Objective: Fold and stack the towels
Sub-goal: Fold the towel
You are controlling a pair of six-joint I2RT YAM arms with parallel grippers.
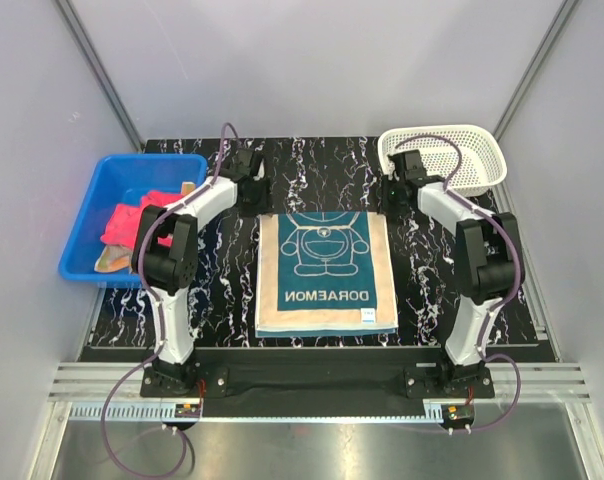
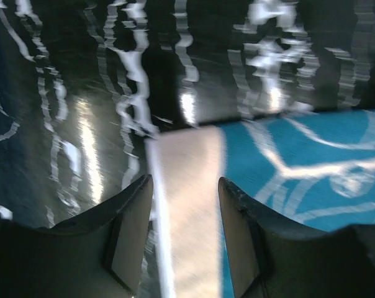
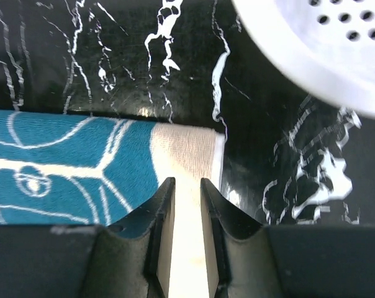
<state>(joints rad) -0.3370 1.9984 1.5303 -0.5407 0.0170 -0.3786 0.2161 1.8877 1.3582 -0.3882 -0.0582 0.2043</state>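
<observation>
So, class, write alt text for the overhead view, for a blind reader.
A teal towel with a white cartoon figure lies flat on a black marbled table, the left gripper and right gripper at its far corners. A blue bin at left holds a pink-red towel and an orange-peach towel; a white basket sits far right.

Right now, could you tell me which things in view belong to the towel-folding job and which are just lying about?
Part of the job:
- teal towel, folded in half on the table
- pink-red towel and orange-peach towel, both in the blue bin

Just lying about:
- the blue bin itself, only a holder
- white basket, at the far right
</observation>
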